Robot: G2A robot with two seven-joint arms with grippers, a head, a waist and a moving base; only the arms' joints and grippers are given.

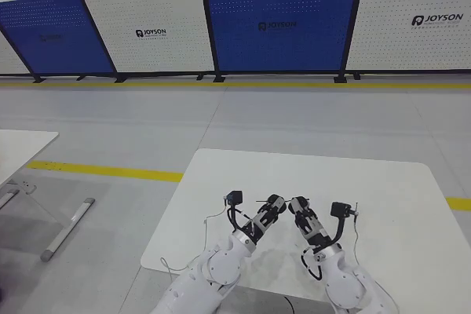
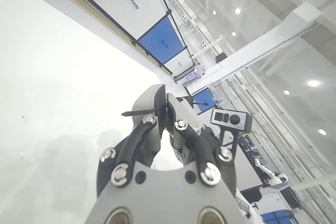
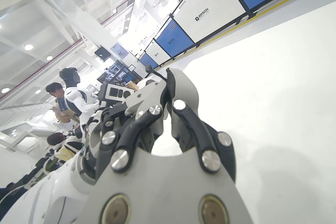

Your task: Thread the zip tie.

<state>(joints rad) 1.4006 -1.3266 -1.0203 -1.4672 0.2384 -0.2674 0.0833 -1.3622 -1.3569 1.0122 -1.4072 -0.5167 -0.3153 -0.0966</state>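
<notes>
Pinching the thin black zip tie [image 2: 147, 111], the left tool [image 2: 166, 102] has its pointed tail [image 2: 130, 113] jutting sideways, while the right tool [image 3: 168, 82] grips beside the blocky head [image 3: 149, 68].

The desk [image 1: 377, 180] stands on the floor, with a second desk [image 1: 12, 153] well apart to its left and a row of panels [image 1: 282, 35] far behind both. Over the desk's near half, toward its left side, the left gripper [image 1: 274, 206] and right gripper [image 1: 296, 206] are held tip to tip, just beside each other and above the surface. The zip tie [image 2: 139, 112] is pinched in both. One end sticks out of the left gripper, away from the right gripper, and the head end sticks out past the right gripper's tips.
</notes>
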